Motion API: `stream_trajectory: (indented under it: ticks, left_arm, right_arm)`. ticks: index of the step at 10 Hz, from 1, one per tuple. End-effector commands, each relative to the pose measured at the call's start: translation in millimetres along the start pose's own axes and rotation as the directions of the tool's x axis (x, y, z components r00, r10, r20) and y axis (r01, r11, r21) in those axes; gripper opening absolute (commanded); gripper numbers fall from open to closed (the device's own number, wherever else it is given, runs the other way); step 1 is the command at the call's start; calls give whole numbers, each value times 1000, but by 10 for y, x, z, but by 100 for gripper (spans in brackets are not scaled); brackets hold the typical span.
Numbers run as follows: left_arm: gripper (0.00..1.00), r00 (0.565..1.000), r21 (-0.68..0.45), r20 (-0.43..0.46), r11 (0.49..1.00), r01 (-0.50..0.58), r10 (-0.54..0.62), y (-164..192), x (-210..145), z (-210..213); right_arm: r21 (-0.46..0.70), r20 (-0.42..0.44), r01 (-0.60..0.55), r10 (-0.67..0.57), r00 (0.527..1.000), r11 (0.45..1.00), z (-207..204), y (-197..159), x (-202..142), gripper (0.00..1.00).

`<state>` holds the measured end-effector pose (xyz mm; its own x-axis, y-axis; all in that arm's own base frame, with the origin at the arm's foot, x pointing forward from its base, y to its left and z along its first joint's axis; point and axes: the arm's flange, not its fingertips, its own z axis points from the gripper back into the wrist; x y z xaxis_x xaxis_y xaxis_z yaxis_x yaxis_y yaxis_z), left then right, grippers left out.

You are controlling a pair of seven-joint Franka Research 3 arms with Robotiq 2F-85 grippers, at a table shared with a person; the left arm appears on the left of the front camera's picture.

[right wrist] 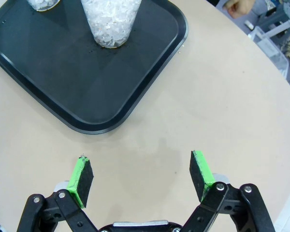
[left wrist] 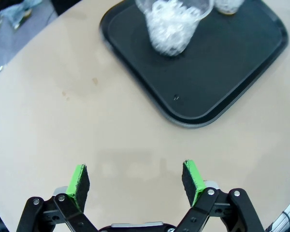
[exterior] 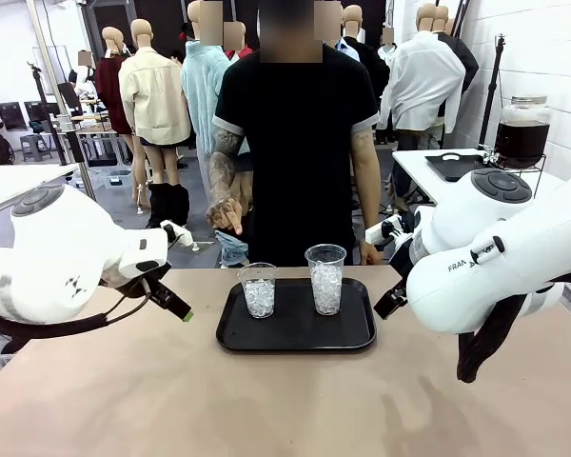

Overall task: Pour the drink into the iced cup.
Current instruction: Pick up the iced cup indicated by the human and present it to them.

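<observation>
Two clear plastic cups of white ice stand on a black tray (exterior: 295, 333) at mid-table: the left iced cup (exterior: 258, 290) about three-quarters full, the right iced cup (exterior: 325, 279) nearly full. Neither shows dark liquid that I can make out. A glass jar of dark reddish-brown drink (exterior: 522, 129) stands on a side table at the far right back. My left gripper (exterior: 176, 307) hovers left of the tray, open and empty (left wrist: 135, 179), the left cup (left wrist: 173, 26) ahead of it. My right gripper (exterior: 390, 303) hovers right of the tray, open and empty (right wrist: 141, 176), the right cup (right wrist: 108, 21) ahead.
A person in a black shirt stands at the far edge behind the tray, one hand (exterior: 228, 217) hanging above the table edge. Bare tan tabletop (exterior: 266, 409) lies in front of the tray and on both sides. The white side table (exterior: 457, 171) is off to the back right.
</observation>
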<state>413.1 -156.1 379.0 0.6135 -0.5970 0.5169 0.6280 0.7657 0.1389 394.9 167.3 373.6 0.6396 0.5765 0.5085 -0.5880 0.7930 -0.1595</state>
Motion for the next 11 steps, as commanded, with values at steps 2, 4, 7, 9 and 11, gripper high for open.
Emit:
stream_trajectory:
  ticks: [2, 4, 7, 9, 11]
  left_arm:
    - [100, 970, -198, 77, 950, 242, -231, 688, 245, -213]
    - [100, 899, -243, 187, 869, 432, -395, 963, 391, -504]
    - [100, 840, -324, 312, 781, 533, -444, 1078, 483, -702]
    - [100, 847, -257, 272, 814, 522, -457, 863, 428, -202]
    - [100, 847, -257, 272, 814, 522, -457, 863, 428, -202]
  right_arm:
    - [1, 0, 1, -1, 1000, 1000, -1, 0, -1, 100]
    - [1, 0, 1, -1, 1000, 1000, -1, 0, -1, 100]
    - [1, 0, 1, -1, 1000, 1000, -1, 0, -1, 100]
    - [1, 0, 1, -1, 1000, 1000, -1, 0, -1, 100]
    - [1, 0, 1, -1, 1000, 1000, -1, 0, -1, 100]
